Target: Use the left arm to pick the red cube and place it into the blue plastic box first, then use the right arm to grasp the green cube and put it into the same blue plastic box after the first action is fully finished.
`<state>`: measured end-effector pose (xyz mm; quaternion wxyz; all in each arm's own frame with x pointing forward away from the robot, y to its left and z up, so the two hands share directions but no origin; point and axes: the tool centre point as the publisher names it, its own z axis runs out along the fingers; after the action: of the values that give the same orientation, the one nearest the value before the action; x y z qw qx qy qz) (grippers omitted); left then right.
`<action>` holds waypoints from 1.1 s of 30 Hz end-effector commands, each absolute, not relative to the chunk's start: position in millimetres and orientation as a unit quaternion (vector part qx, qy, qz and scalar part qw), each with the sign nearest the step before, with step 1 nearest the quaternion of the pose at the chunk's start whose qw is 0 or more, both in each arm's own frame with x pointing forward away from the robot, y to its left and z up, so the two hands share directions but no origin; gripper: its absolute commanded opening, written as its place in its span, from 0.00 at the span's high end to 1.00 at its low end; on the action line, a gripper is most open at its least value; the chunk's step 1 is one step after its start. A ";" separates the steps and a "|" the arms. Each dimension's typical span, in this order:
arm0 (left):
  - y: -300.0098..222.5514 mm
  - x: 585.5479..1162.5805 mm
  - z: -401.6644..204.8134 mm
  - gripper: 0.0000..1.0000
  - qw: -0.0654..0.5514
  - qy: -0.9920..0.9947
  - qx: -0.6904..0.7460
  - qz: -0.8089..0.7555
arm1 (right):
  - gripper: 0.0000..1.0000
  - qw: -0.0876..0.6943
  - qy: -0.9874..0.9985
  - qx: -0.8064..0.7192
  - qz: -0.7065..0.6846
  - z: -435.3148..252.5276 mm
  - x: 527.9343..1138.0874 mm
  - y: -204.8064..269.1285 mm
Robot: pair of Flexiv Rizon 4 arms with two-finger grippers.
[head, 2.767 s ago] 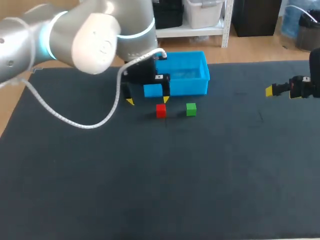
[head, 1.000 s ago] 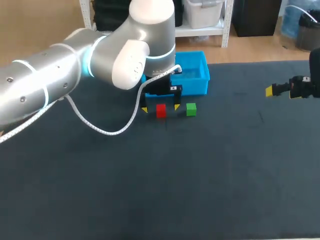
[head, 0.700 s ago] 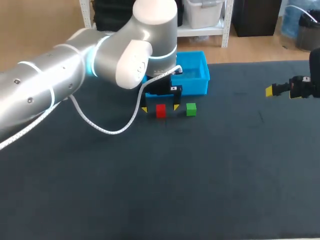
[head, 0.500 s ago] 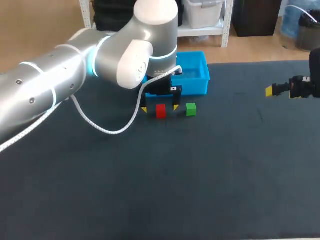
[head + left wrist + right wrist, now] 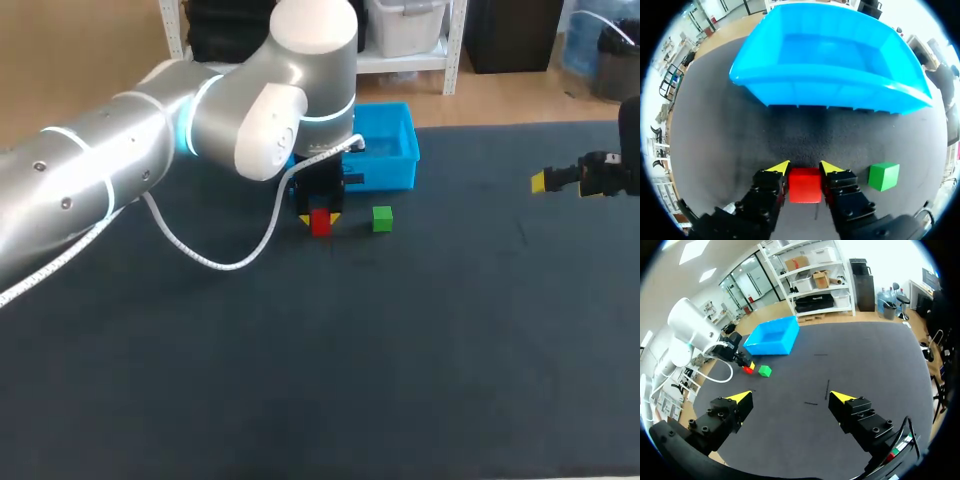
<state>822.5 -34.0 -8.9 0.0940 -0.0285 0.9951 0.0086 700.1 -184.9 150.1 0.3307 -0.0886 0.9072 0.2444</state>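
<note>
**We have just clamped our left gripper (image 5: pixel 805 167) onto the red cube (image 5: pixel 804 185).**
Its fingers stood apart a moment ago and now press the cube's two sides, so the grasp looks made. The cube rests on the tabletop (image 5: pixel 300 380) toward the far edge, unlifted. The green cube (image 5: pixel 883 176) sits just beside it, and the blue plastic box (image 5: pixel 830 92) is just beyond. Our right gripper (image 5: pixel 790 396) hangs spread open at the right edge.

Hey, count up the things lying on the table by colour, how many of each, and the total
red cube: 1
green cube: 1
blue plastic box: 1
Total: 3
</note>
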 end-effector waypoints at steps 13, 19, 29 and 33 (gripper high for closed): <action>-25.6 815.7 16.1 1.00 0.112 0.993 -0.022 0.003 | 0.00 0.330 0.907 -0.089 0.244 150.1 700.1 -185.0; -18.4 812.1 42.0 1.00 0.129 0.991 -0.022 -0.006 | 0.00 0.330 0.907 -0.089 0.244 150.1 700.1 -185.0; -6.5 801.4 93.6 1.00 0.170 0.984 -0.013 -0.041 | 0.00 0.330 0.907 -0.089 0.244 150.1 700.1 -185.0; 0.2 790.5 111.2 1.00 0.185 0.981 -0.009 -0.051 | 0.00 0.330 0.907 -0.089 0.244 150.1 700.1 -185.0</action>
<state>813.0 -12.7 98.2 0.1530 -0.0105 0.9876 -0.0351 700.1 -184.9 150.1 0.3307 -0.0886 0.9072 0.2444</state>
